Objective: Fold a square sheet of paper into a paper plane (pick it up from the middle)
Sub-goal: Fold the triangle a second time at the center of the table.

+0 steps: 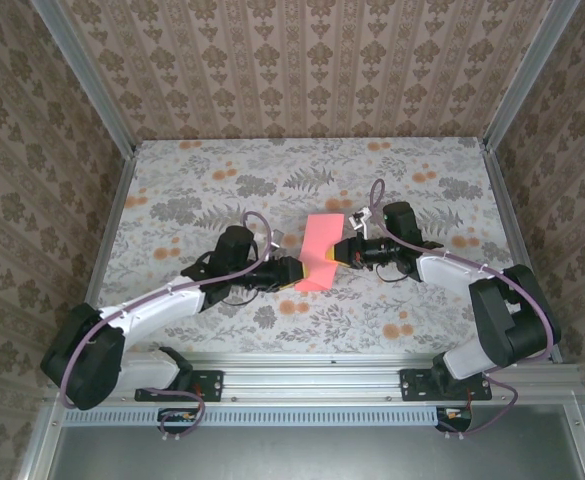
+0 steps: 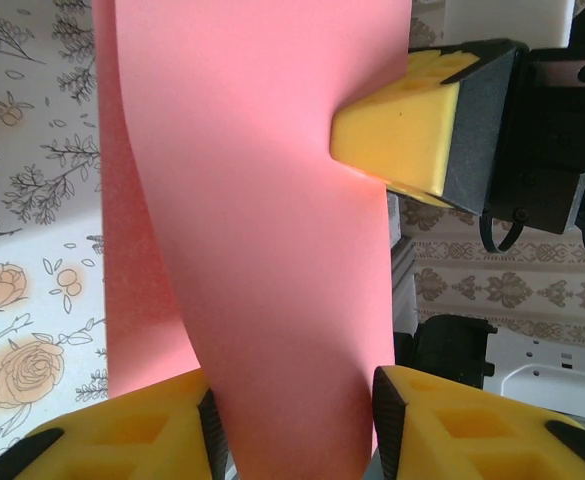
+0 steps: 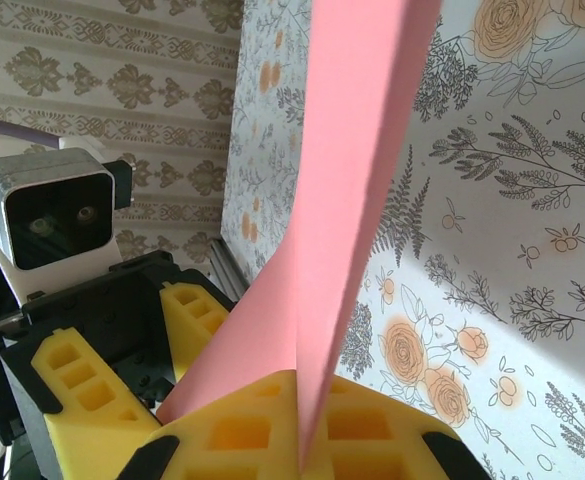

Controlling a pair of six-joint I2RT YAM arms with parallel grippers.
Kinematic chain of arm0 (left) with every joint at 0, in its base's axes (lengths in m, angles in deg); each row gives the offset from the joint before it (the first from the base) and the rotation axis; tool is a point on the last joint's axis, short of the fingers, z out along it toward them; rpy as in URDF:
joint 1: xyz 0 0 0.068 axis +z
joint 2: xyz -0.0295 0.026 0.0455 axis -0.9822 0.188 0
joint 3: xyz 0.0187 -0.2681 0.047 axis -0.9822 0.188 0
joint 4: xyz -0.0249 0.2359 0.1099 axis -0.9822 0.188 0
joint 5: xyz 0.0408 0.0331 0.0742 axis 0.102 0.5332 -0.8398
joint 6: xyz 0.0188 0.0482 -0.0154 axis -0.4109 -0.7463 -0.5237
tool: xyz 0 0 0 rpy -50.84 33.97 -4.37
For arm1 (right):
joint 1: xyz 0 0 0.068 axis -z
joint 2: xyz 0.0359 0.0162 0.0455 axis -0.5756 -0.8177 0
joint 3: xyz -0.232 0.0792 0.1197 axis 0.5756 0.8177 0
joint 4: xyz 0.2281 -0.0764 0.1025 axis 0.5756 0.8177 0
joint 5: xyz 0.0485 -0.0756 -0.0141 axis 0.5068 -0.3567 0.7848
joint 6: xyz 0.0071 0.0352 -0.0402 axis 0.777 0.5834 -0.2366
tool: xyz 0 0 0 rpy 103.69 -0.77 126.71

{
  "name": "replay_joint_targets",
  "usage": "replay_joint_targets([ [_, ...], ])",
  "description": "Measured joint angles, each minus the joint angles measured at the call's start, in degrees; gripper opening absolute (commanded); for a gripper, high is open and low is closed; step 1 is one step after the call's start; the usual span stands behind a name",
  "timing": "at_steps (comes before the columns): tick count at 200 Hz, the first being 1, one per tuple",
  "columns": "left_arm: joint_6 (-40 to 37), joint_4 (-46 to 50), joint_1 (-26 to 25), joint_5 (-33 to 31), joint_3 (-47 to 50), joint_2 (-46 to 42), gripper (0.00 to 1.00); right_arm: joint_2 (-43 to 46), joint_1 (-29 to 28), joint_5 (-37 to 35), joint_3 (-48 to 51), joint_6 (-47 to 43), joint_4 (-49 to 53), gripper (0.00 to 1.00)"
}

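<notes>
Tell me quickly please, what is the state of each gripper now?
Left gripper: open, the square sheet of paper passes between its fingers.
Right gripper: closed on that sheet.

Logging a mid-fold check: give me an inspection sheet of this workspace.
Surface: floral-print tabletop, flat.
Job's things: salmon-pink paper sheet, folded, held between the two grippers.
Clutter: nothing seen.
Grippers: right gripper shut on the sheet's edge; left gripper open, fingers straddling the sheet.
Cables: purple cables run along both arms, looping near the wrists.
Surroundings: damask-patterned walls; aluminium frame rail at the near edge.
</notes>
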Motion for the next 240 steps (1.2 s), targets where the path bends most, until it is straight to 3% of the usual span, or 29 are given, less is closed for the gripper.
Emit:
replay_joint_targets([
  [90, -0.02, 1.53, 1.33, 0.68, 0.02, -1.95, 0.34, 0.55, 0.04, 0.0, 0.0, -1.68, 0.85, 0.03],
  [195, -0.28, 5.29, 1.25, 1.22, 0.2, -2.29, 0.1, 0.57, 0.04, 0.0, 0.0, -1.68, 0.83, 0.03],
  [240, -0.72, 6.49, 0.02, 0.11, 0.24, -1.22, 0.07, -0.46, 0.02, 0.02, 0.0, -1.68, 0.59, 0.06],
])
